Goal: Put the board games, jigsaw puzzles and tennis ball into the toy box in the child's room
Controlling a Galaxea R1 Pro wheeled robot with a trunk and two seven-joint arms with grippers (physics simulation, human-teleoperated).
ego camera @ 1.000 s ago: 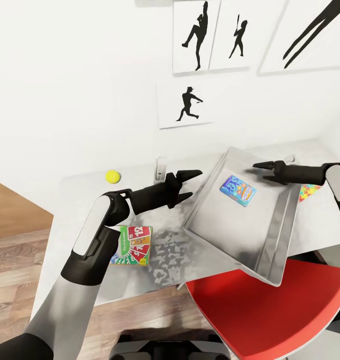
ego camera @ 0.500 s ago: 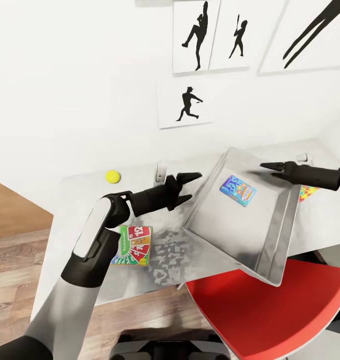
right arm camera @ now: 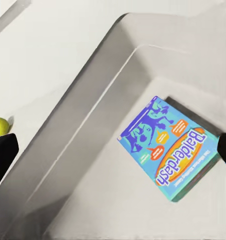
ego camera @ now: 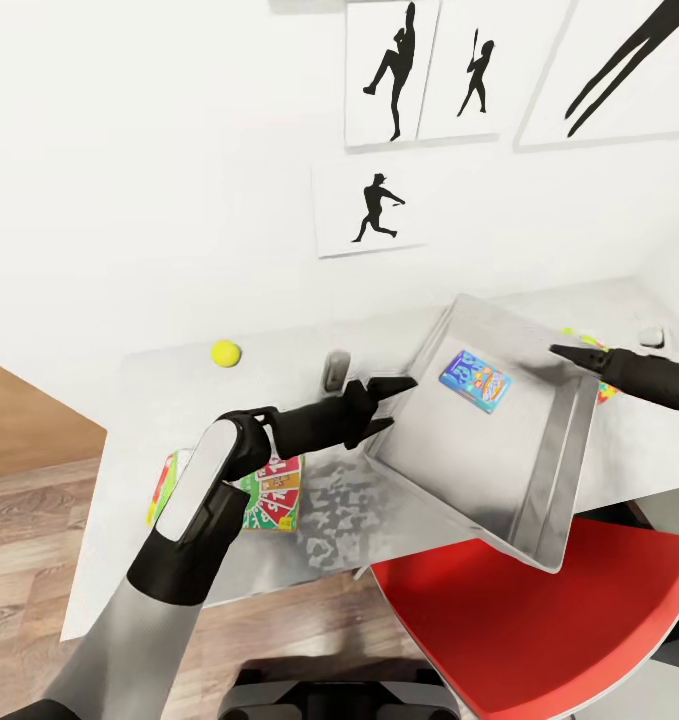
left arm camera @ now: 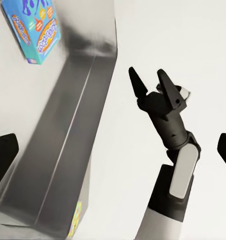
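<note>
- Looking down from our head camera, the toy box (ego camera: 539, 470) sits tilted on the pale worktop (ego camera: 179, 385), its near corner hanging off the edge over the red chair (ego camera: 539, 625).
- Lying flat on the box floor is the blue board game (ego camera: 475, 380), long axis running diagonally from the back wall side toward the chair. In our right wrist view (right arm camera: 170, 147) the lettering reads "Balderdash".
- The tennis ball (ego camera: 225, 352) sits on the worktop near the wall, well apart from the box.
- The yellow-green-red board game (ego camera: 271, 490) lies flat by the worktop's front edge, mostly covered by our left arm, so we can't read its long axis properly.
- Just a sliver of jigsaw puzzle (ego camera: 604, 393) peeks out past the box's far rim, behind our right arm.
- Our left tool (ego camera: 391, 402) has its fingers apart, tips right at the box's near-left wall; touching or not, we can't tell.
- Our right tool (ego camera: 567, 353) hovers over the box's far rim; our left wrist view (left arm camera: 150, 82) shows its fingers spread.
</note>
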